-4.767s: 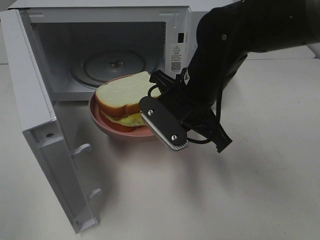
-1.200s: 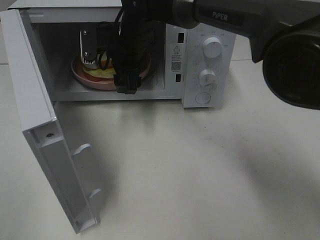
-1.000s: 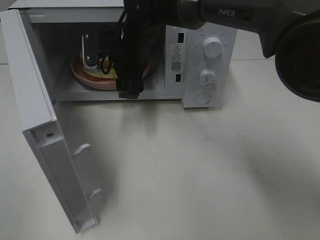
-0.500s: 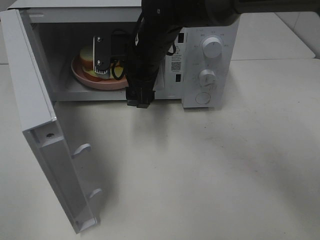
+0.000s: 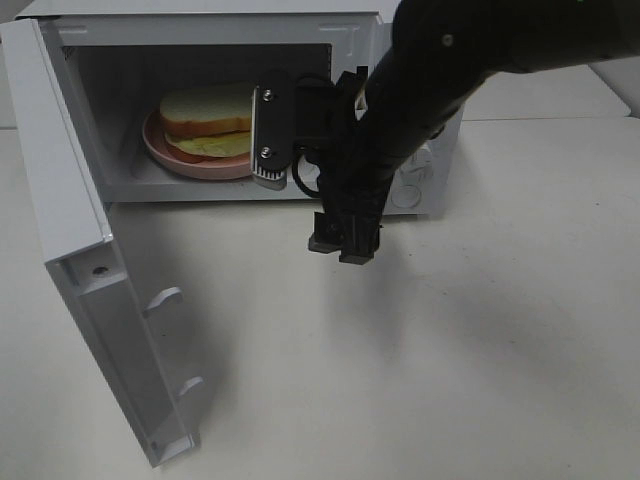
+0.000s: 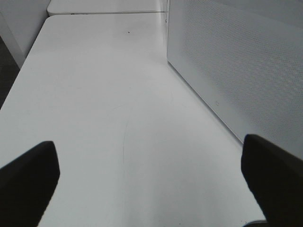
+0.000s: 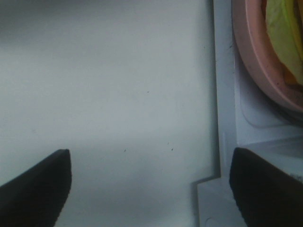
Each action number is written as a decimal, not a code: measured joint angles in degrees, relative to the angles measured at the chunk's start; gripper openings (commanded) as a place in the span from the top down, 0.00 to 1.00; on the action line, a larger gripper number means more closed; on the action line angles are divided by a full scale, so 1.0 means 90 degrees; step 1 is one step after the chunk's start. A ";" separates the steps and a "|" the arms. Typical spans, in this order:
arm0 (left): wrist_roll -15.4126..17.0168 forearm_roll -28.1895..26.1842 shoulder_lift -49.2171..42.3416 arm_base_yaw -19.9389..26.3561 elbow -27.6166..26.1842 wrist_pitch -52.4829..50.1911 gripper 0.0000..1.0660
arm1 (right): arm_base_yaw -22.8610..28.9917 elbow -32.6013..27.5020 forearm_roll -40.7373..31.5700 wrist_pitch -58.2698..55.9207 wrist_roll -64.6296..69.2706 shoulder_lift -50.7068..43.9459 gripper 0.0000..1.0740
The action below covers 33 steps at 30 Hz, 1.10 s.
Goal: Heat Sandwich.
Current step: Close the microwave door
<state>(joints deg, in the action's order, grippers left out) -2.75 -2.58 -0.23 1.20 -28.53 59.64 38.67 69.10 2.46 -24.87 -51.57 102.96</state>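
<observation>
Right claw (image 5: 305, 215) — jaws spread wide, empty — hangs just outside the microwave (image 5: 215, 28) opening. Sandwich (image 5: 205, 105) sits beyond this claw, on the pink plate (image 5: 185, 165) inside. Left claw (image 6: 151, 182): jaws wide, empty, above the tabletop (image 6: 104, 94).

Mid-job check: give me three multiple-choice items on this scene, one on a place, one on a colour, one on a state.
1. Where is the sandwich relative to the microwave? A beside it; B inside it; C on top of it.
2. What colour is the plate? A pink; B blue; C black.
3. How is the microwave door? A shut; B open; C taken off.

Answers: B, it sits on its plate in the cavity; A, the rim under the bread shows pink; B, it is swung wide, leaving the cavity exposed.
</observation>
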 measured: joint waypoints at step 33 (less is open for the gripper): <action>0.0000 0.0000 0.0000 0.0000 0.0000 0.0000 0.05 | 0.0000 -0.3088 0.0000 -0.1190 0.3011 -0.3832 0.29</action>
<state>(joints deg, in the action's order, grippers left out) -2.75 -2.58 -0.23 1.20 -28.53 59.64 38.67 41.31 2.46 -35.58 -24.47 68.47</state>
